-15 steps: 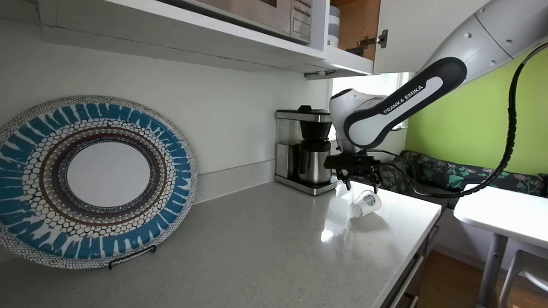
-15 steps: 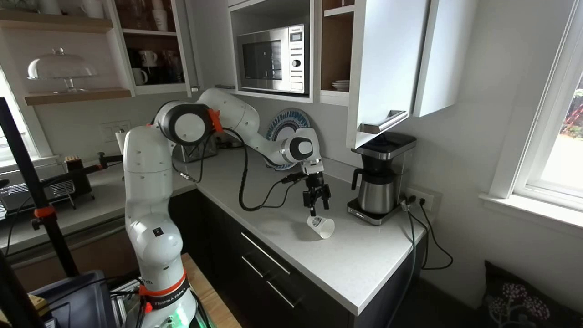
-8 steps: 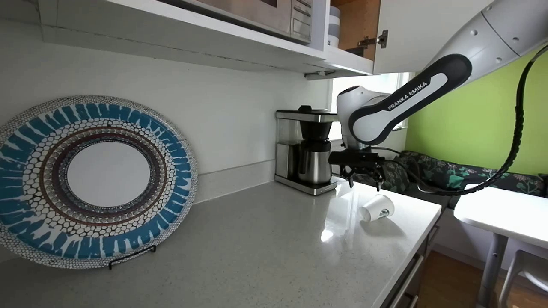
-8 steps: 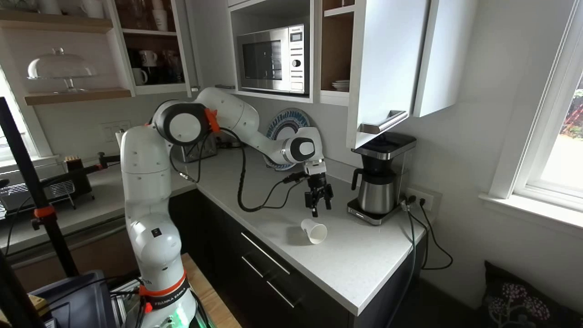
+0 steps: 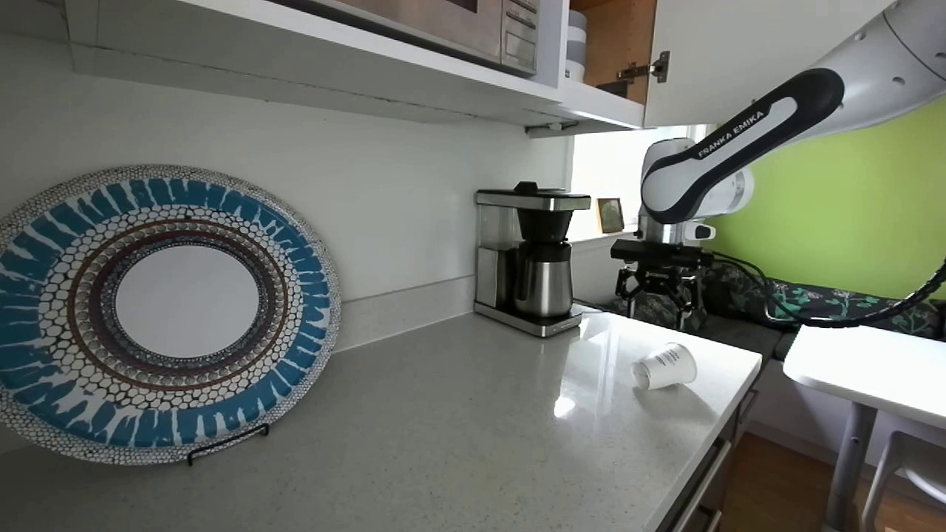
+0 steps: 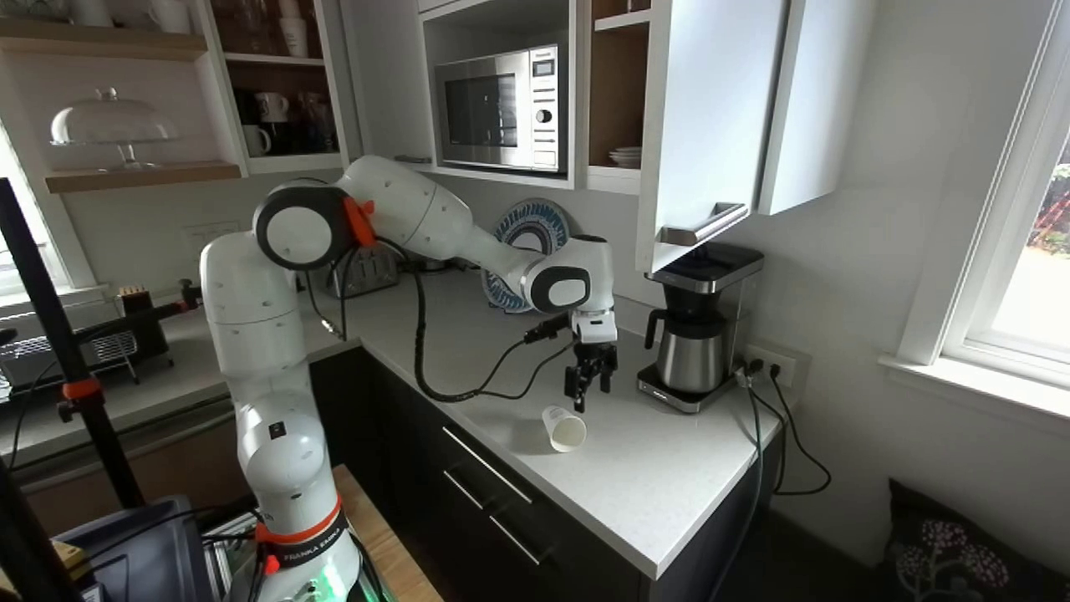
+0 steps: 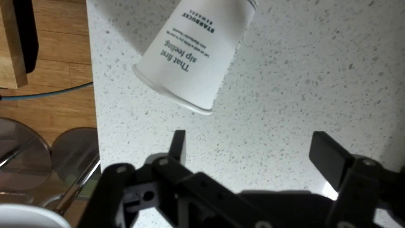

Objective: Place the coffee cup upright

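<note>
The white paper coffee cup [image 5: 667, 366] lies on its side on the light countertop [image 5: 458, 428], near the front edge. It shows in both exterior views; its open mouth [image 6: 568, 434] faces the counter's end. In the wrist view the cup [image 7: 196, 47] lies at the upper middle, printed text up, rim toward the gripper, base cut off by the frame's top. My gripper [image 7: 248, 136] is open and empty, fingers wide apart, with bare countertop between them. In both exterior views the gripper [image 5: 655, 316] hangs pointing down, above and beside the cup's mouth end [image 6: 592, 395], not holding it.
A coffee maker [image 6: 702, 351] with a steel carafe stands by the wall near the gripper. An open cabinet door [image 6: 710, 125] hangs above. A patterned plate [image 5: 162, 310] leans on the wall. The counter's front edge [image 7: 95, 95] runs close to the cup.
The cup has rolled toward the front edge; text now shows instead of the logo. My gripper, at the cup one second ago, has moved off it toward the counter's far end, staying open.
</note>
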Robot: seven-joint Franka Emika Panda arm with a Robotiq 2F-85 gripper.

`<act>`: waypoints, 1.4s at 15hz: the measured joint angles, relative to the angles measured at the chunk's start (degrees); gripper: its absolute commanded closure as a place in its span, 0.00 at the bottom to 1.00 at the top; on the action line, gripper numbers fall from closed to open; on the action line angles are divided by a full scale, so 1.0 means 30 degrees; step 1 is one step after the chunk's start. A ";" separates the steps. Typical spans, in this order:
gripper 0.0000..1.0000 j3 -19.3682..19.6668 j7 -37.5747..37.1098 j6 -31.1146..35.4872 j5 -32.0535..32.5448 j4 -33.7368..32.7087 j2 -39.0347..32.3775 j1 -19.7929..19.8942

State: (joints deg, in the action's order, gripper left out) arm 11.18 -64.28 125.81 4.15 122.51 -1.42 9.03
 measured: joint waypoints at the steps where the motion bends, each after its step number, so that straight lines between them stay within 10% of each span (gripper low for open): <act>1: 0.00 0.0116 0.1327 0.0111 -0.1025 0.0268 0.0227 0.0220; 15: 0.00 0.1321 1.5827 0.0569 -0.8748 0.1832 0.0543 0.1618; 21: 0.00 0.1560 1.2529 0.0755 -0.8899 0.1642 -0.0113 0.1970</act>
State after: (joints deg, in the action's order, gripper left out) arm 15.87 -26.69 128.07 -22.54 127.43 -1.76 14.94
